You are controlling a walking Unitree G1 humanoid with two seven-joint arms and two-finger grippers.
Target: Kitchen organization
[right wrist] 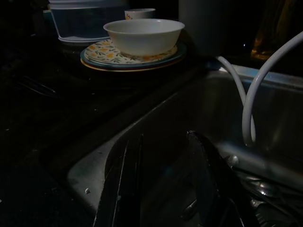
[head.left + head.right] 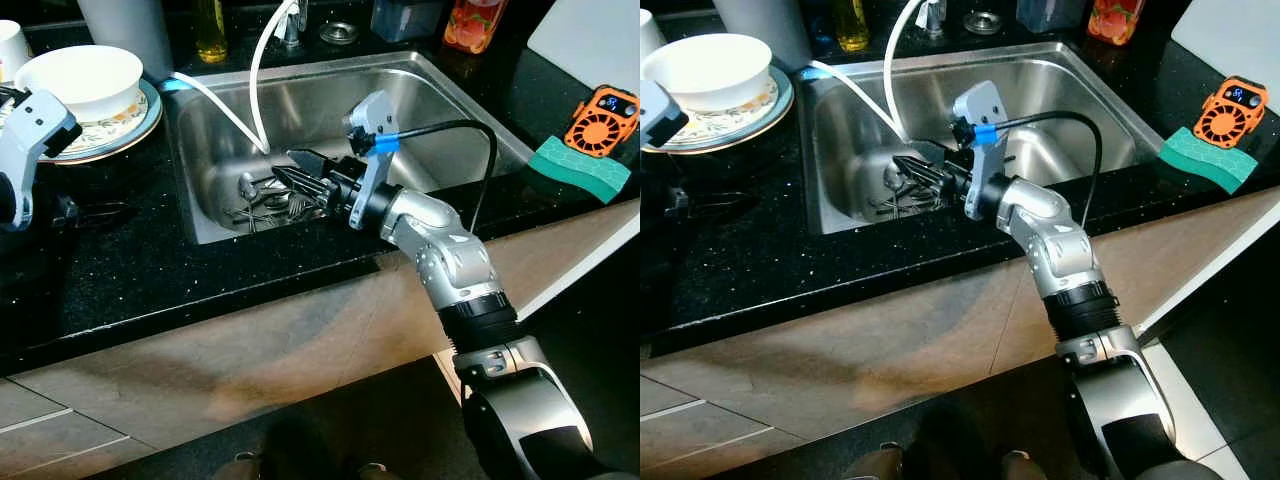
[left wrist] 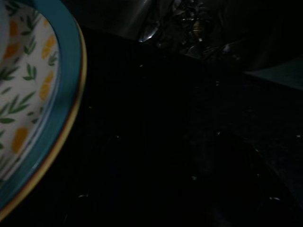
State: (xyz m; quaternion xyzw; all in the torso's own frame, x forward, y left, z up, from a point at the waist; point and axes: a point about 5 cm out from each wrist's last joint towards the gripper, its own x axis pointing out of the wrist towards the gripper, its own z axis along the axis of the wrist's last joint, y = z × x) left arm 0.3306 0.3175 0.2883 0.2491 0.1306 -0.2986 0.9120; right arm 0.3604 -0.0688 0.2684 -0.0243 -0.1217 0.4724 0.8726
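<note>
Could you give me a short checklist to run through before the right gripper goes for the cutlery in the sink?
1. Right gripper over the sink, fingers pointing at the cutlery: not ok; they point level, toward the sink's left side.
2. Fingers open, nothing between them in the right wrist view: ok.
3. Fingers lined up on a single piece: not ok; the cutlery lies in a tangled pile.
4. White hose out of the way: not ok; it hangs down into the sink close behind the pile.
5. Left gripper away from the sink, near the plate with the bowl: ok.
6. Drop-off spot for the cutlery: cannot tell.
</note>
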